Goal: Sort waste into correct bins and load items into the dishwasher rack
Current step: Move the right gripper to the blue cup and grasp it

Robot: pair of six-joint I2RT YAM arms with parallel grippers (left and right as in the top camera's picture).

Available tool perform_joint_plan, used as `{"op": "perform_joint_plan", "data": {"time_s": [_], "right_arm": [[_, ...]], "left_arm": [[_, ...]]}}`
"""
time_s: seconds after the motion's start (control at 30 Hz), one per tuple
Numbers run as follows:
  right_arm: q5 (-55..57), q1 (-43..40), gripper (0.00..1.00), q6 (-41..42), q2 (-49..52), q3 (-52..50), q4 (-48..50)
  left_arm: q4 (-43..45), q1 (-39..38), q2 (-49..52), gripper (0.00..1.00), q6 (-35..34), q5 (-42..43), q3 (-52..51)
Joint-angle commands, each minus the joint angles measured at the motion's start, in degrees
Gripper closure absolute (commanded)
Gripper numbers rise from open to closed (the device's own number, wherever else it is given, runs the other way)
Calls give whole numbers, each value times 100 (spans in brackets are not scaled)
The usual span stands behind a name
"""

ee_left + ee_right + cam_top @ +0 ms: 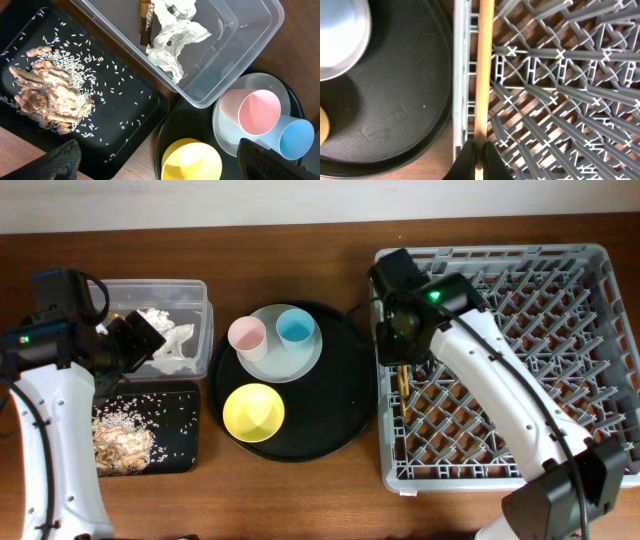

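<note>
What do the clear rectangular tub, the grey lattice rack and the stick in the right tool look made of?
Clear rectangular tub: glossy see-through plastic, table visible through it.
Grey lattice rack: matte moulded plastic, likely, uniform ribs.
Stick in right tool: probably wood or bamboo, matte tan surface.

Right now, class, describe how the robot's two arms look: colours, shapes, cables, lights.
Both arms have smooth white tubular links and bulky black joint housings. The left arm and the right arm each carry a small green light near the wrist and a thin black cable along the white link. The fingers are black, tapered wedges.
</note>
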Motion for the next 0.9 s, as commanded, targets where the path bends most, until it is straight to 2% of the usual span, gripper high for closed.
{"op": "perform_joint_plan", "data": {"time_s": [0.0, 0.23, 0.27, 0.3, 0.4, 0.63, 0.8, 0.87], "right_arm": [[94, -4, 96, 24, 20, -321, 42], [-35, -4, 96, 24, 20, -1121, 636], [-37, -4, 91, 26, 22, -1165, 654], [-37, -4, 80, 24, 22, -1182, 649], [-37, -4, 76, 26, 22, -1189, 649], [-70, 0, 76, 24, 13, -1174, 647], [-1276, 7, 76, 17, -162, -752, 588], [-2643, 7, 76, -597, -234, -734, 802]], "left_arm": [[-4, 13, -98, 1, 9, 15, 37], [-4, 13, -98, 1, 9, 15, 37], [-4, 13, -98, 1, 9, 15, 37], [-4, 13, -98, 1, 9, 15, 37], [-4, 13, -98, 1, 9, 15, 37], [-4, 13, -98, 1, 9, 13, 37], [-4, 13, -98, 1, 9, 15, 37], [-4, 13, -98, 1, 9, 15, 37]]}}
